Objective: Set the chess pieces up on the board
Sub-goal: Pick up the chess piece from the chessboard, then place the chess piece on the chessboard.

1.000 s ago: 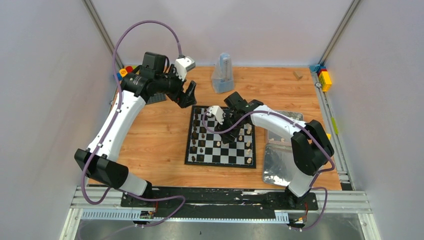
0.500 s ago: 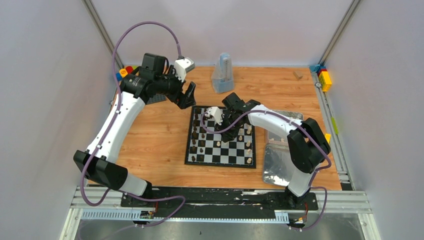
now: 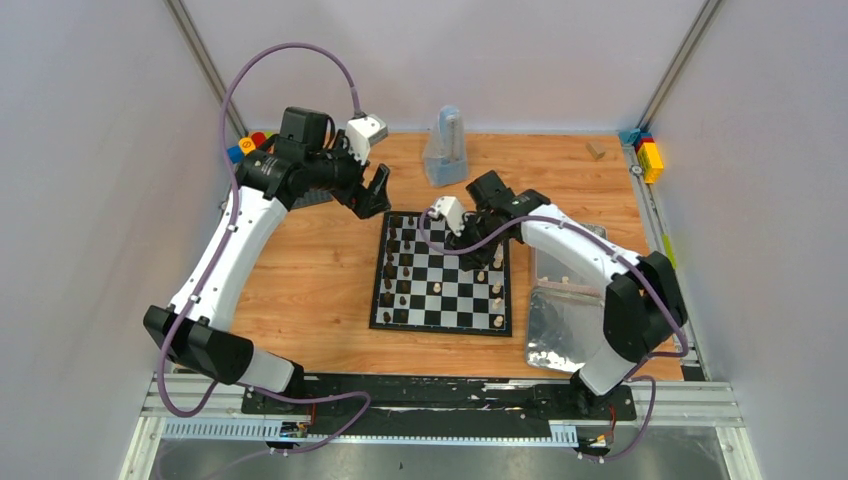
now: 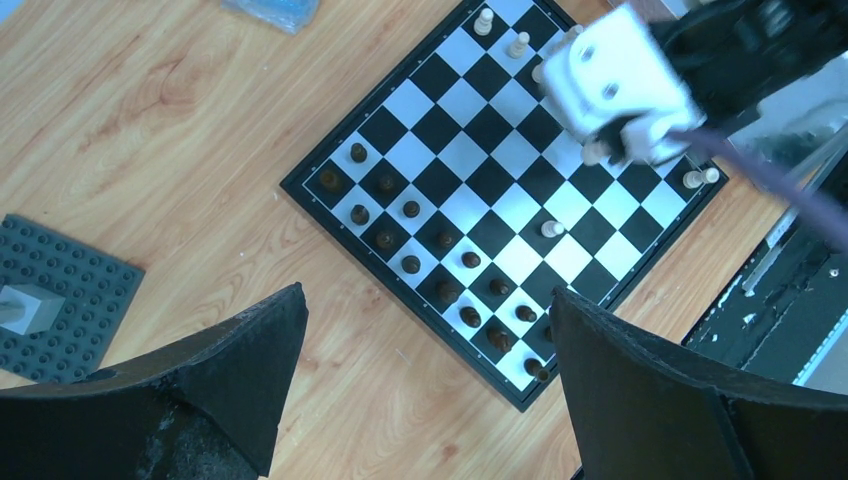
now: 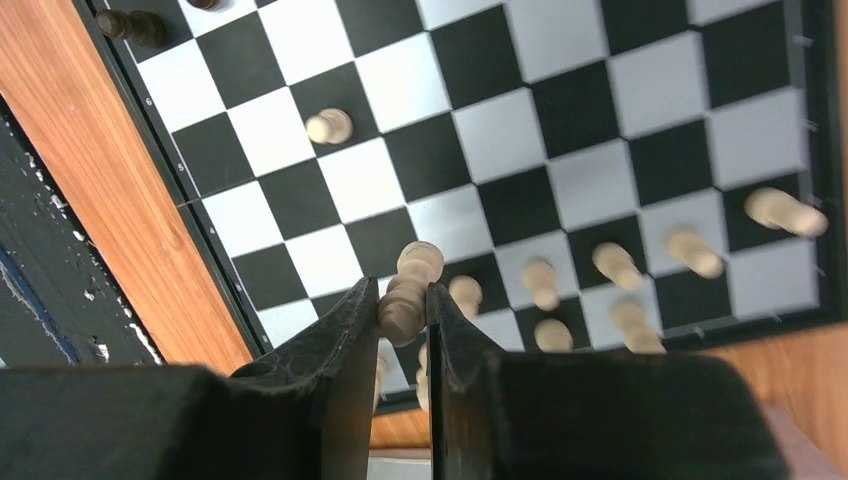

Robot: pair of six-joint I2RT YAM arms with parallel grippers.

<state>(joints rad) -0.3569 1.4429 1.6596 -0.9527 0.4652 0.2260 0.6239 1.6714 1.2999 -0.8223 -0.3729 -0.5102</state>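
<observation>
Wooden tabletop (image 3: 320, 260) with the checkered board (image 3: 455, 305) sitting about mid-table and a silver tray (image 3: 560, 330) just off its right edge. Left gripper (image 3: 376, 193) hangs over the board's far left corner, jaws wide apart, nothing in them. Right gripper (image 5: 403, 300) is over the board's right side, jaws clamped on one pale piece (image 5: 418, 262). Dark pieces (image 4: 411, 209) crowd the left edge, other pale pieces (image 5: 615, 265) the right edge.

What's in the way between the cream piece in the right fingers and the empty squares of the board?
Nothing visible blocks it. The right gripper is shut on the cream piece over the board; other cream pieces stand close beside it along the edge rows, so setting it down there would be tight.
</observation>
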